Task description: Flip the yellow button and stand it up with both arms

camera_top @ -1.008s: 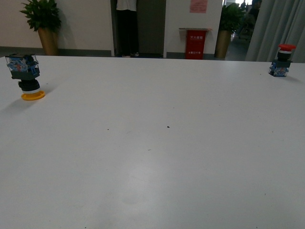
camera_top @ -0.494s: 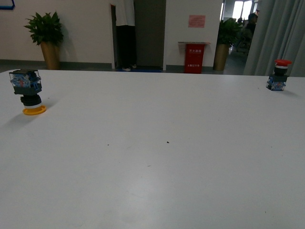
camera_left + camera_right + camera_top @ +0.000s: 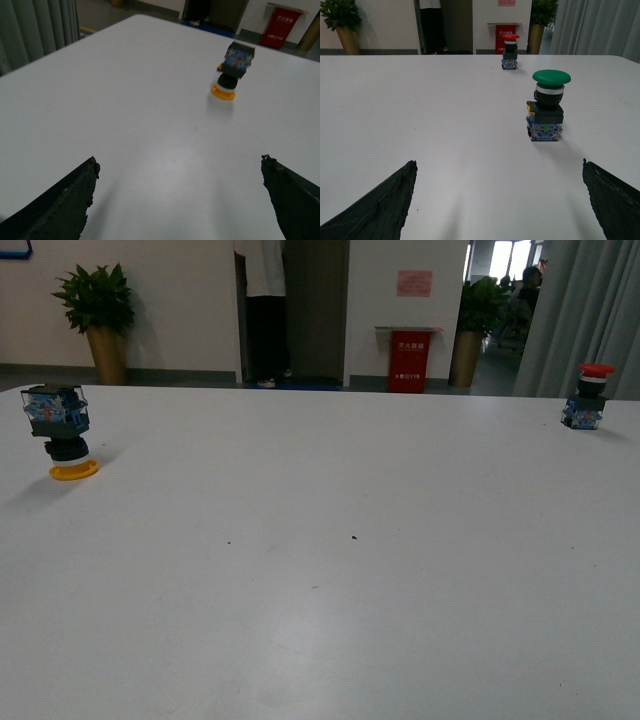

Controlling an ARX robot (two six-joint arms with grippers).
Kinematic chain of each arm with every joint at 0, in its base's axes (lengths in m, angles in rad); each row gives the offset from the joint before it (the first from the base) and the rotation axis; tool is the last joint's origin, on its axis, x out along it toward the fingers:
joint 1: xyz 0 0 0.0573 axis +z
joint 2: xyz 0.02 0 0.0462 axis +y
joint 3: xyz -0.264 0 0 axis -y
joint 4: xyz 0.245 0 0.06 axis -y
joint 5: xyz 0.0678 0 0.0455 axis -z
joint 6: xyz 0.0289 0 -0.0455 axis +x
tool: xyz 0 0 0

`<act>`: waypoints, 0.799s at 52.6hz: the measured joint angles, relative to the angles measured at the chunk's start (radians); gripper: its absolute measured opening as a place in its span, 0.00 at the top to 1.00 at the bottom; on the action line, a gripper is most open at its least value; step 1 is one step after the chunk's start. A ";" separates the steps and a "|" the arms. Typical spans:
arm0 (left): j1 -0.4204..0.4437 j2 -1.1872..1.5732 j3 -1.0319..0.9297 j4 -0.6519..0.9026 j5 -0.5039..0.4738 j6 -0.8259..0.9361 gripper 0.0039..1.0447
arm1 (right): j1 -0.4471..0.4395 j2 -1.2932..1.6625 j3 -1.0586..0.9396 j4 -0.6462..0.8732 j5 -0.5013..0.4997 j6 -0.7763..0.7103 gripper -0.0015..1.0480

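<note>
The yellow button (image 3: 62, 432) stands upside down at the far left of the white table (image 3: 330, 570): its flat yellow cap rests on the table and its blue-and-clear block points up. It also shows in the left wrist view (image 3: 232, 71), well ahead of my left gripper (image 3: 180, 165). That gripper is open and empty, with its fingers wide apart over bare table. My right gripper (image 3: 499, 167) is open and empty too, and the yellow button is out of its view. Neither arm shows in the front view.
A red-capped button (image 3: 587, 398) stands upright at the far right of the table, and shows in the right wrist view (image 3: 510, 51). A green-capped button (image 3: 547, 105) stands upright ahead of the right gripper. Potted plants, a doorway and a red bin stand beyond the table.
The front view has tilted: the room behind shows more, and both buttons sit slightly differently in the picture. The buttons themselves have not moved on the table.
</note>
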 joint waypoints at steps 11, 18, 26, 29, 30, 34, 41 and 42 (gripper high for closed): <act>-0.044 0.102 0.119 0.039 0.007 0.080 0.06 | 0.000 0.000 0.000 0.000 0.000 0.000 0.07; -0.037 0.150 0.191 0.017 0.046 0.123 0.06 | 0.000 0.000 0.000 0.000 0.000 0.000 0.07; 0.066 0.282 0.307 0.042 0.144 0.267 0.06 | 0.000 0.000 0.000 0.000 0.000 0.000 0.07; 0.113 0.334 0.354 0.052 0.177 0.299 0.06 | 0.000 0.000 0.000 0.000 0.000 0.000 0.07; 0.132 0.356 0.372 0.054 0.191 0.307 0.06 | 0.000 0.000 0.000 0.000 0.000 0.000 0.07; 0.205 0.435 0.431 0.066 0.248 0.333 0.06 | 0.000 0.000 0.000 0.000 0.000 0.000 0.07; 0.306 0.565 0.500 0.097 0.342 0.325 0.06 | 0.000 0.000 0.000 0.000 0.000 0.000 0.07; 0.314 0.581 0.506 0.105 0.351 0.319 0.06 | 0.000 0.000 0.000 0.000 0.000 0.000 0.07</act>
